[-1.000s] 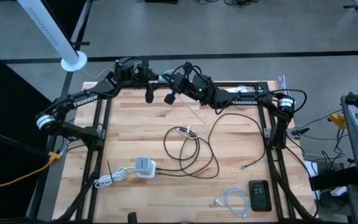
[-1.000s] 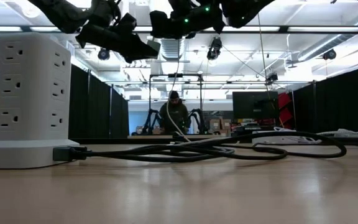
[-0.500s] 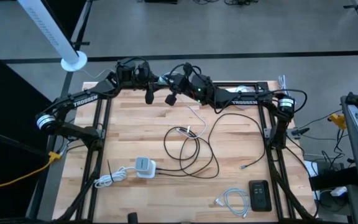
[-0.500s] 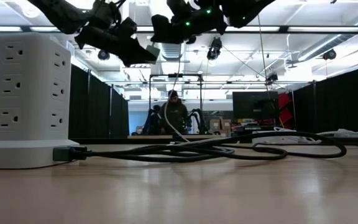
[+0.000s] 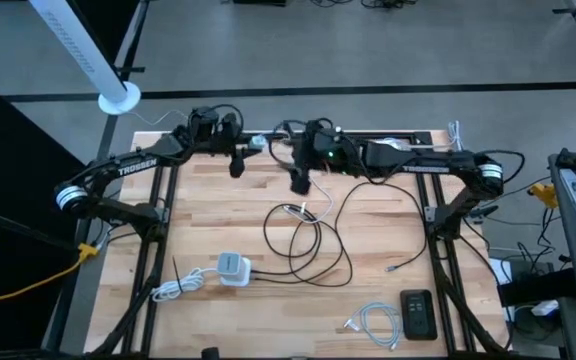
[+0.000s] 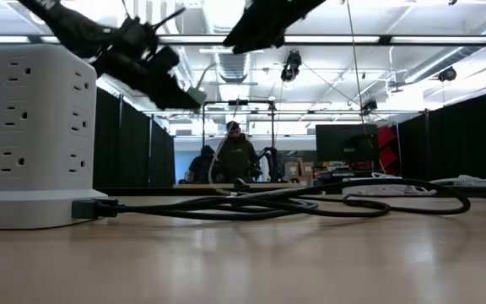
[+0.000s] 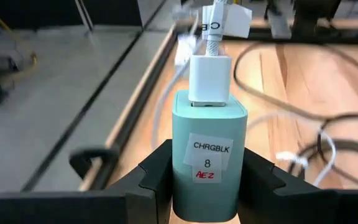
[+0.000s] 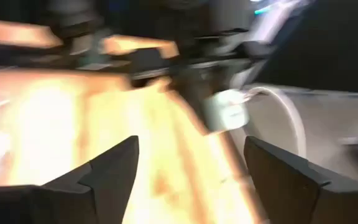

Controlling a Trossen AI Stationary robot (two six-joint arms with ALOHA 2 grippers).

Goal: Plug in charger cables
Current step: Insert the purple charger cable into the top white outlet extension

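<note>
Above the far edge of the desk [image 5: 228, 190], the left tool [image 7: 194, 177] is raised clear of the surface and pinches a pale green charger block [image 7: 208, 158] between its dark fingers [image 7: 151, 180]. The block carries a label reading "CHRGBLK 8". A white plug [image 7: 209, 78] is seated in the end of the block, and a white braided cable [image 7: 215, 22] with a paper tag runs out of that plug.

Right tool [image 5: 300, 182]: held just beside the green block, toward the middle of the desk, also off the surface. Its fingers [image 8: 110, 168] are spread apart with nothing between them. The right wrist view is blurred; the block shows in it only as a pale shape ahead of the fingers.

Long black cable [image 5: 318, 240]: lying in loose loops on the desk, nearer the front than the block, one end trailing off toward the right edge. A white cable [image 5: 313, 205] crosses the black loops just below the right tool.

White cube adapter [image 5: 233, 267]: well apart from the block, near the front left, with a short white lead [image 5: 178, 288] coiled beside it.

Coiled white cable [image 5: 373, 322]: at the front right corner, beside a dark flat device [image 5: 417, 313].

White power tower [image 6: 40, 135]: standing upright in the low view, a black cord plugged at its base.

A person [image 6: 236, 156] is in the room beyond the desk.
</note>
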